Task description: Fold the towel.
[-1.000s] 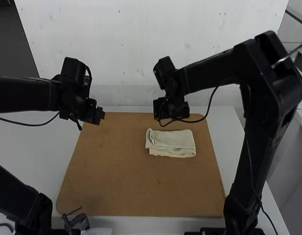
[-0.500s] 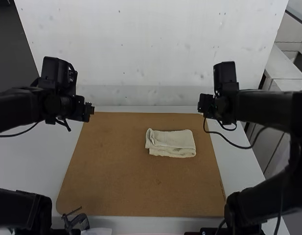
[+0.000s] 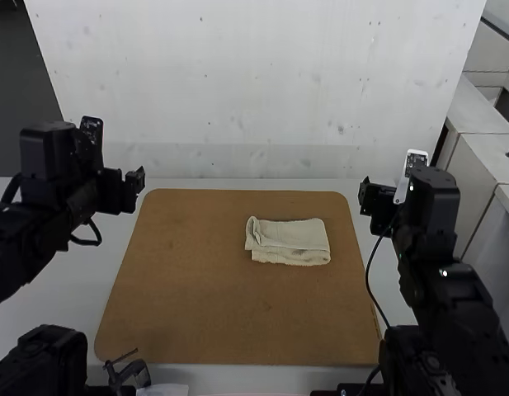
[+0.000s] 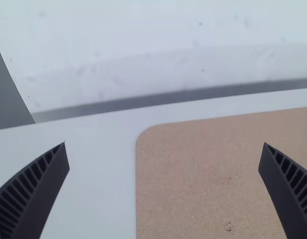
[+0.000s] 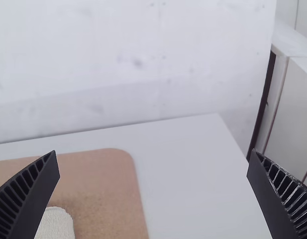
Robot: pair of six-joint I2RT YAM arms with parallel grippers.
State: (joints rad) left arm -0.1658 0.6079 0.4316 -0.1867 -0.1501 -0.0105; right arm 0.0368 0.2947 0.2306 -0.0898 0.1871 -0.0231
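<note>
Rather dim in the high view, with soft, fairly even light over the board and table. Paler on the wall, nearly black across the left arm and right arm, with small glints on the latter. Gently shaded in the folds of the towel. Brighter in both wrist views, nearly washed white high on the wall in the left one, shadowy grey along its foot. Lit perhaps from overhead, though hard to tell.

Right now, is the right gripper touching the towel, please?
Apart: in the high view, bare brown board shows between the right gripper and the towel.
</note>
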